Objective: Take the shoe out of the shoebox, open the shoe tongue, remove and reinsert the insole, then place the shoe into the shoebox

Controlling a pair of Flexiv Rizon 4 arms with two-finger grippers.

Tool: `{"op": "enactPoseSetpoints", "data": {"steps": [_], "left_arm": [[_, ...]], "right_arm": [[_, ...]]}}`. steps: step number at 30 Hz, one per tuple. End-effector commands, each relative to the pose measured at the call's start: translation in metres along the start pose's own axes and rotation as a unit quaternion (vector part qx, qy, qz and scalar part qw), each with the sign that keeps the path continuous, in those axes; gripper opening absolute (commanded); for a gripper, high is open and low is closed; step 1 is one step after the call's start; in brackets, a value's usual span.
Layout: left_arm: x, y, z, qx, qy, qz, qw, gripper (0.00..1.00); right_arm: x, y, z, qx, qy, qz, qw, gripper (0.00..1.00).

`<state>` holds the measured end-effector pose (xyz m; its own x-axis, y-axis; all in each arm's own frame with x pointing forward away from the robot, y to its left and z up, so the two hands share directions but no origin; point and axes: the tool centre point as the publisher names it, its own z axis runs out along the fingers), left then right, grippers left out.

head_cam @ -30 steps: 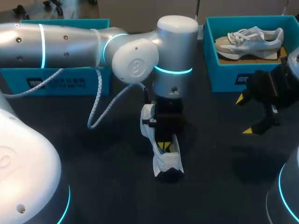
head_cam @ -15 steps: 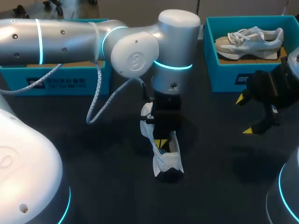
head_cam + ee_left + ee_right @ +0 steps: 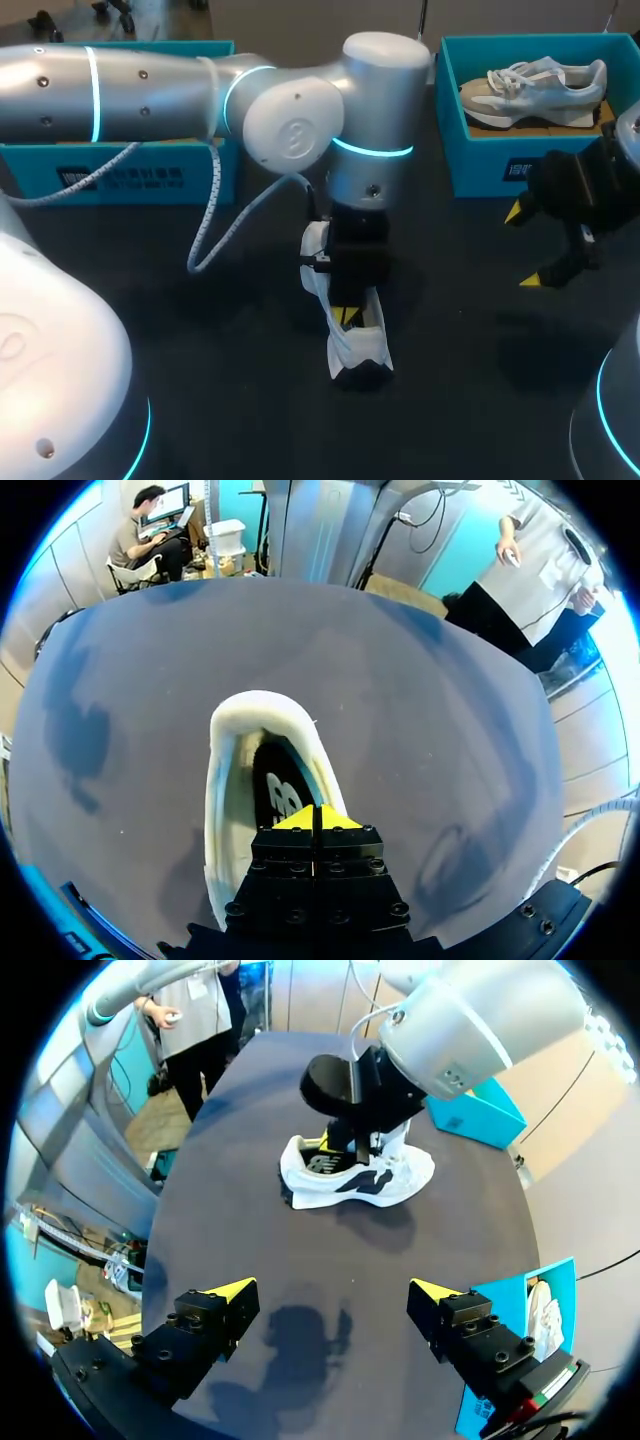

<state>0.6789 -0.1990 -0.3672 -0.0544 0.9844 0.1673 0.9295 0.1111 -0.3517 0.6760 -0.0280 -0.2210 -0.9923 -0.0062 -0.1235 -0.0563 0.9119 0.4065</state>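
Note:
A white shoe [image 3: 358, 350] with dark trim lies on the dark table at the middle, heel end toward the near edge. My left arm reaches in over it, and its left gripper [image 3: 346, 316] points down into the shoe's opening. In the left wrist view the left gripper [image 3: 318, 818] is shut, its yellow tips pressed together over the dark insole [image 3: 272, 785] inside the shoe [image 3: 225, 810]; nothing shows between them. My right gripper [image 3: 530, 248] hangs open to the right, well apart from the shoe [image 3: 390, 1180]. Between the right gripper's [image 3: 333, 1290] spread fingers is only bare table.
A teal shoebox [image 3: 480, 160] at the back right holds a second pale shoe [image 3: 535, 85]. Another teal shoebox [image 3: 130, 175] stands at the back left, behind my left arm. A white cable [image 3: 210, 215] hangs from that arm.
My left arm's upper links have shifted slightly; its gripper stays shut in the shoe's opening. The shoe and my right arm have not moved.

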Motion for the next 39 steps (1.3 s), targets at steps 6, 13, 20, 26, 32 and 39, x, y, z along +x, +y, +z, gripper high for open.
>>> {"op": "enactPoseSetpoints", "data": {"steps": [6,13,20,26,32,39], "left_arm": [[-0.014,0.000,0.022,0.003,-0.009,-0.004,1.000,0.00],[-0.017,0.001,0.033,-0.001,-0.023,-0.017,1.000,0.00],[-0.018,0.004,0.036,-0.005,-0.042,-0.030,0.999,0.00],[-0.008,0.004,0.006,-0.010,-0.041,-0.024,0.999,0.00],[-0.004,0.002,-0.001,-0.015,-0.014,-0.013,1.000,0.00],[-0.004,0.000,0.016,-0.009,0.011,-0.009,1.000,0.00]], "right_arm": [[0.000,0.000,0.002,0.001,-0.001,0.000,1.000,1.00],[0.000,0.000,0.002,0.001,-0.001,0.000,1.000,1.00],[0.000,0.000,0.002,0.001,-0.001,0.000,1.000,1.00],[0.000,0.000,0.002,0.001,-0.001,0.000,1.000,1.00],[0.000,0.000,0.002,0.001,-0.001,0.000,1.000,1.00],[0.000,0.000,0.002,0.001,-0.001,0.000,1.000,1.00]]}}
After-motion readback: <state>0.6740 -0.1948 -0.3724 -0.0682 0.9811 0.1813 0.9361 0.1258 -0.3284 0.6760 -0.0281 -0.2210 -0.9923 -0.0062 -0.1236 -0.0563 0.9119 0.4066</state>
